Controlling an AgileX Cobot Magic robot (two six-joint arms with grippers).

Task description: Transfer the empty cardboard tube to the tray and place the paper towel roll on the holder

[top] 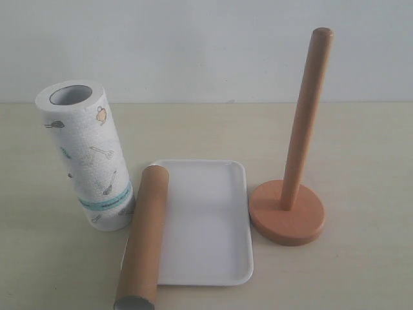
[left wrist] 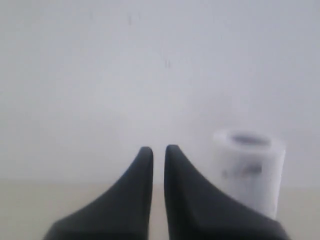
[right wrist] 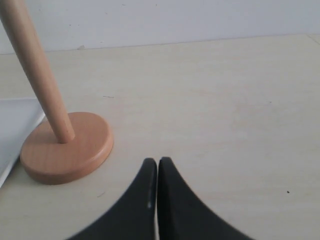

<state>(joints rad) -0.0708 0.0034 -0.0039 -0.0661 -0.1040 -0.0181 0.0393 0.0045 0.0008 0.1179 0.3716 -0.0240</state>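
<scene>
With left claw [left wrist: 159, 150] and right claw [right wrist: 157, 162] pressed together, empty — best spread wide before gripping thick white printed paper roll [top: 84, 155], frame left.

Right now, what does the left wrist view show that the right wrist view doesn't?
Only the left wrist view: the paper towel roll, upright and blurred, beyond the left hand. Only the right wrist view: the holder and an edge of the tray beside its base, beyond the right hand. Both: a shut, empty black hand, the pale table and a white wall.
</scene>
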